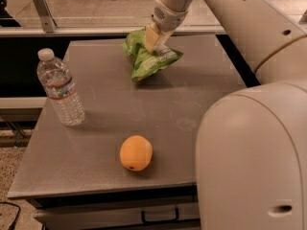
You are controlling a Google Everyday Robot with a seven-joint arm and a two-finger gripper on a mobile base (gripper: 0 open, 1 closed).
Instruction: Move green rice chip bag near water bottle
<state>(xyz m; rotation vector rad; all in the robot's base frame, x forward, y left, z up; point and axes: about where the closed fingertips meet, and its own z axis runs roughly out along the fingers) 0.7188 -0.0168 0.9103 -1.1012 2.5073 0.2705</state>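
Observation:
The green rice chip bag [149, 57] is crinkly bright green and sits at the far middle of the grey table [100, 128]. It hangs tilted from my gripper [152, 38]. The gripper is shut on the bag's upper edge, and the bag's lower end is at or just above the tabletop. The water bottle [60, 87] stands upright near the table's left edge, well to the left of the bag and nearer to me. It is clear, with a white cap and a blue, red and white label.
An orange [136, 152] lies on the table near its front edge, between bottle and arm. My large white arm [254, 143] fills the right side of the view. A metal rail [72, 31] runs behind the table.

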